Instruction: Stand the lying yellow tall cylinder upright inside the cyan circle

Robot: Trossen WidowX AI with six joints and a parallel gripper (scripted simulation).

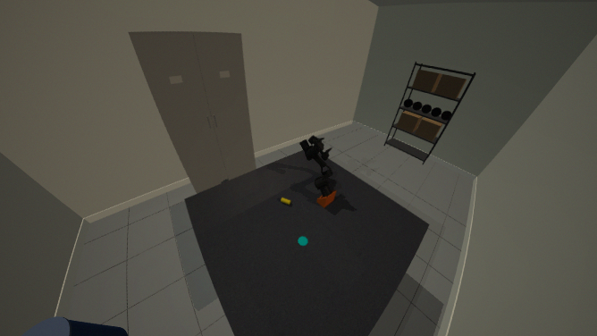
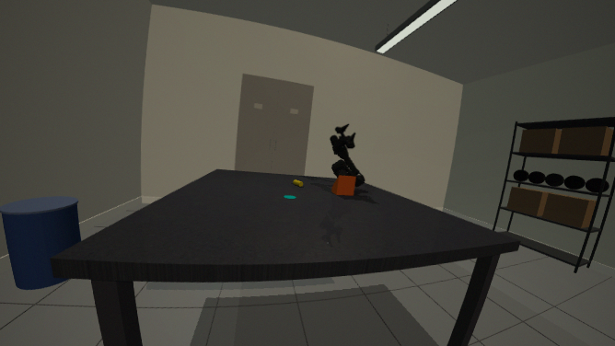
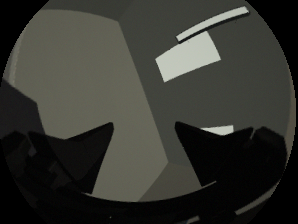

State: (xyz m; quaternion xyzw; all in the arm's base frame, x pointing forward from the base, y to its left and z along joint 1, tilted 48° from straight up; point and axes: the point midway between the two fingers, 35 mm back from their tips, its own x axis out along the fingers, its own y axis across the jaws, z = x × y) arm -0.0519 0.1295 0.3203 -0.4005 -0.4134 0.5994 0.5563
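Note:
The yellow tall cylinder lies on its side on the black table, left of the arm's orange base. The cyan circle is a flat disc nearer the table's middle, apart from the cylinder and empty. My gripper is open and empty. It is raised high above the base and points up toward the walls and ceiling, far from both cylinder and circle. The wrist view shows only the fingers, the wall and the ceiling light.
A blue bin stands on the floor beside the table. A black shelf rack with boxes and dark balls stands in the room's corner. A double door is in the back wall.

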